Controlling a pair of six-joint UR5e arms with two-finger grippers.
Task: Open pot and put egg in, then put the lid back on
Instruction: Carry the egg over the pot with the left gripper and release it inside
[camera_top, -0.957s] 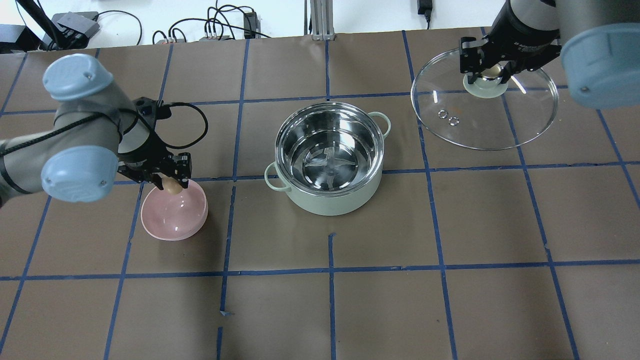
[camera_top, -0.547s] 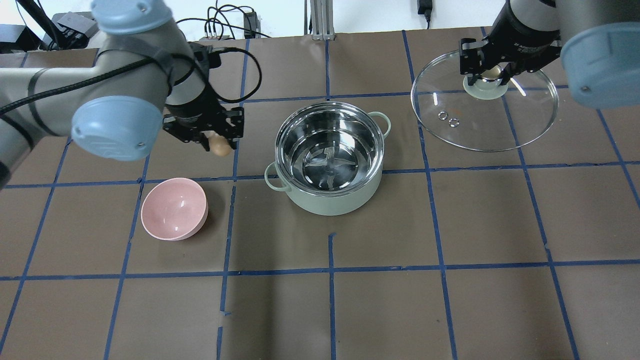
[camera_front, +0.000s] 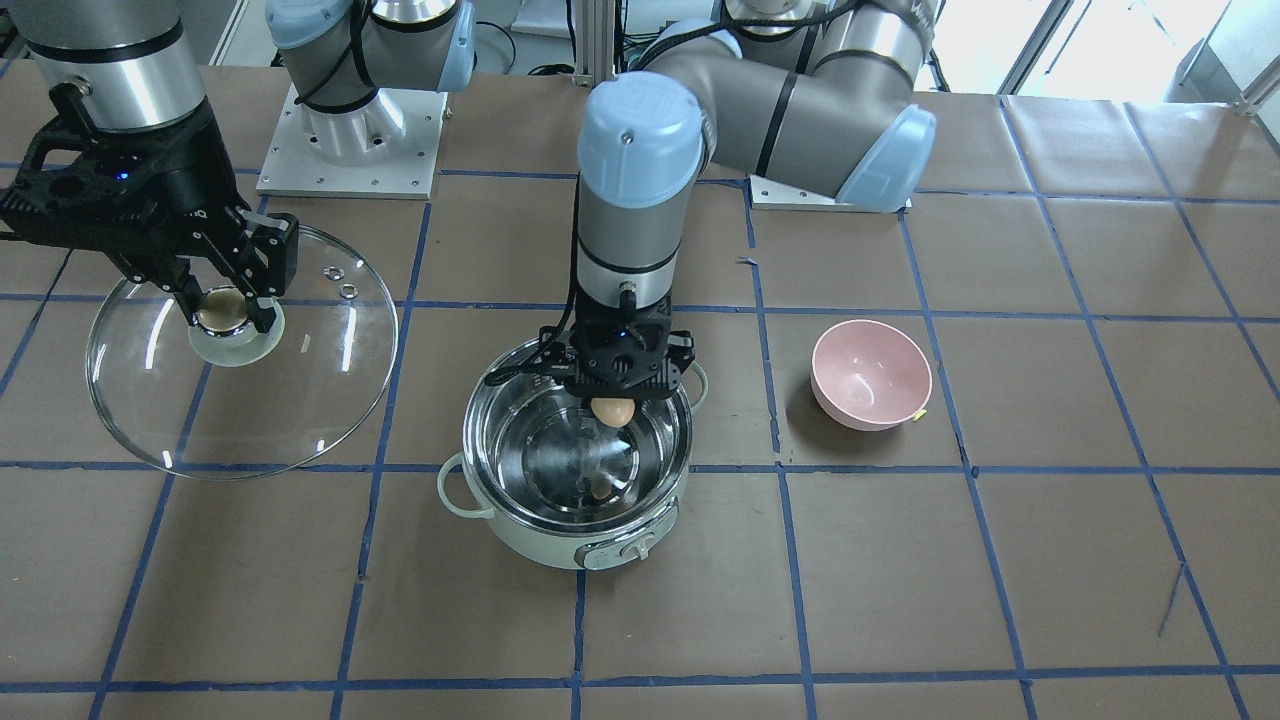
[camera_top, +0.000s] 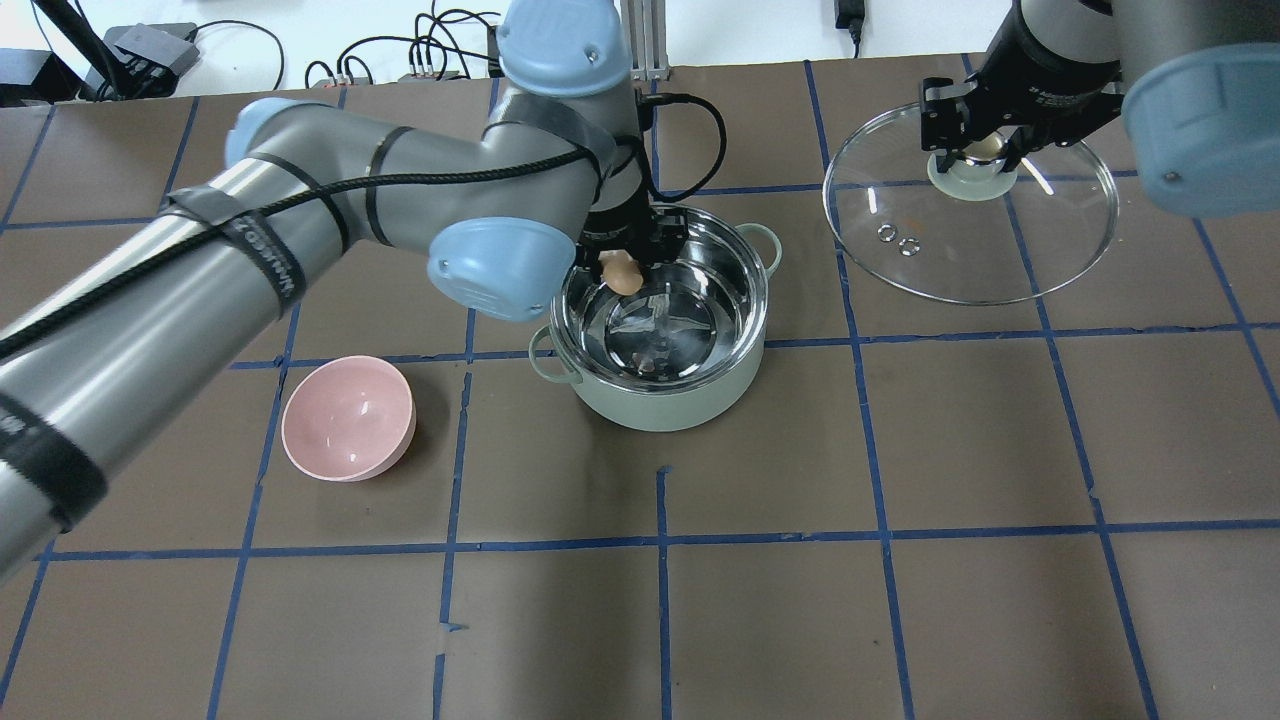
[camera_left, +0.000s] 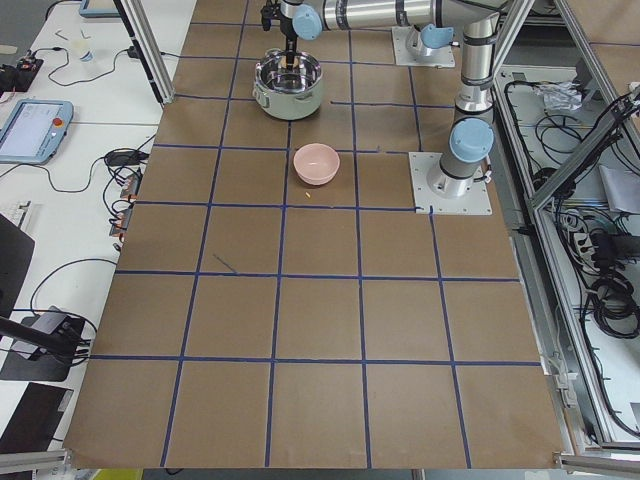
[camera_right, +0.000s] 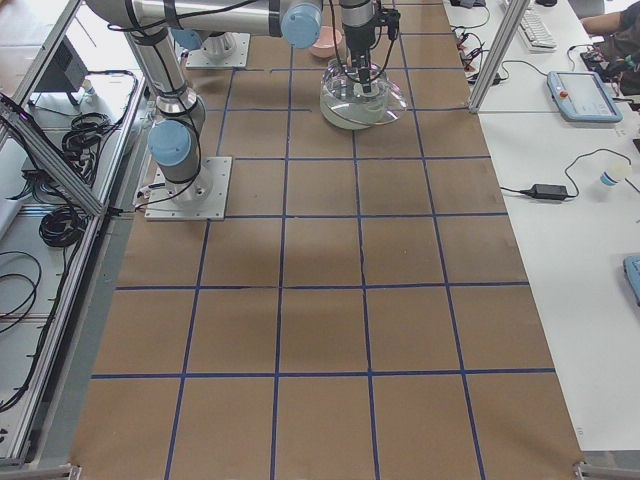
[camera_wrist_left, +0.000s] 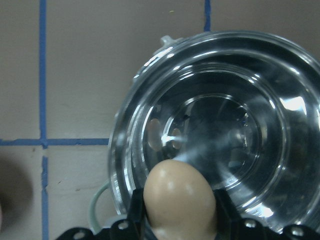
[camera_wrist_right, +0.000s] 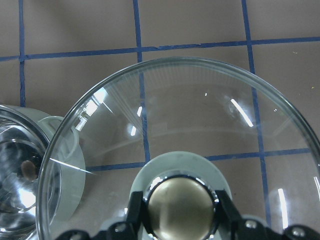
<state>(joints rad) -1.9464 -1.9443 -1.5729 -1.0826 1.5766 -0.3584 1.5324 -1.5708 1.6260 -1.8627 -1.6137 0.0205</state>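
Note:
The mint-green pot (camera_top: 660, 405) stands open at the table's middle, its steel inside empty. My left gripper (camera_top: 624, 262) is shut on the light-brown egg (camera_top: 622, 273) and holds it above the pot's opening, near the rim on my side. The front view shows the egg (camera_front: 612, 411) over the pot (camera_front: 520, 535), and the left wrist view shows the egg (camera_wrist_left: 179, 200) between the fingers. My right gripper (camera_top: 982, 148) is shut on the knob (camera_wrist_right: 182, 202) of the glass lid (camera_top: 960, 250), held well to the pot's right. The lid also shows in the front view (camera_front: 300, 400).
An empty pink bowl (camera_top: 348, 418) stands left of the pot, but right of it in the front view (camera_front: 870, 375). The egg's reflection (camera_front: 598, 490) shows on the pot's bottom. Cables and boxes (camera_top: 150, 45) lie past the table's far edge. Brown paper with blue tape lines covers the table.
My left arm has carried the egg from the pink bowl, up and to the right, to above the pot's opening. The right gripper has kept hold of the lid, almost still.

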